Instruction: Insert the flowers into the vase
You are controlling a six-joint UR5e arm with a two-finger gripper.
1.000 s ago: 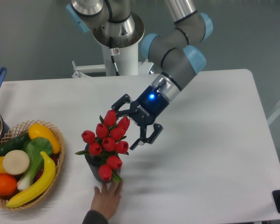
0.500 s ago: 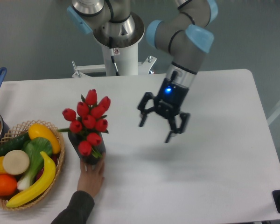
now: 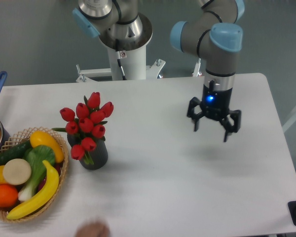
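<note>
Since half a second ago we see the tool has swung further off toward the right side of the worktop and now points down at a slant, while the person's hand has let go of the vase and shows only as a blur at the bottom edge. The vase has also come upright and sits a little higher in the view than before.

We find the tool's fingers spread apart, gripping nothing, with a blue light glowing on its body. It hangs above bare worktop.

From the tool, the vase stands well apart to the left in the picture and somewhat nearer the front edge. The flowers stand in the vase, their red buds bunched above its mouth and leaning slightly left, away from the tool, with green leaves showing between them.

Further from the tool again, just beside the vase on its far side, we see a wicker basket holding a banana, a yellow pepper, an orange and a leafy green vegetable.
</note>
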